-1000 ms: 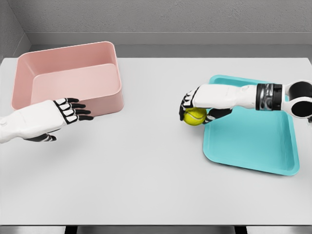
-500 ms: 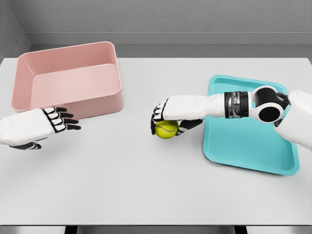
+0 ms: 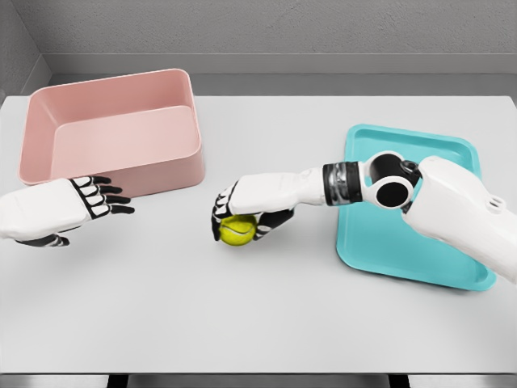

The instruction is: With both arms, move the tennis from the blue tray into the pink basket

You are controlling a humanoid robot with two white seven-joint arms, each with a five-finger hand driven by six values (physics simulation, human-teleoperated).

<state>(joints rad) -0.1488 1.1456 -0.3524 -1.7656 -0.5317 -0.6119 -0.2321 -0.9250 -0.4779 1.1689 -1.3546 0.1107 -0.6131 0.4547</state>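
Note:
A yellow-green tennis ball [image 3: 237,230] sits under my right hand [image 3: 236,220], whose fingers are curled over it, near the middle of the white table and well left of the blue tray [image 3: 420,234]. The pink basket [image 3: 113,133] stands at the far left with nothing in it. In front of the basket, my left hand [image 3: 89,204] hovers with fingers spread and holds nothing.
The blue tray lies at the right with nothing on it, partly covered by my right forearm [image 3: 452,210]. A grey wall runs behind the table's far edge.
My right hand has carried the ball leftward from the tray's edge to the table's middle. My left hand drew back toward the left a little, then held still.

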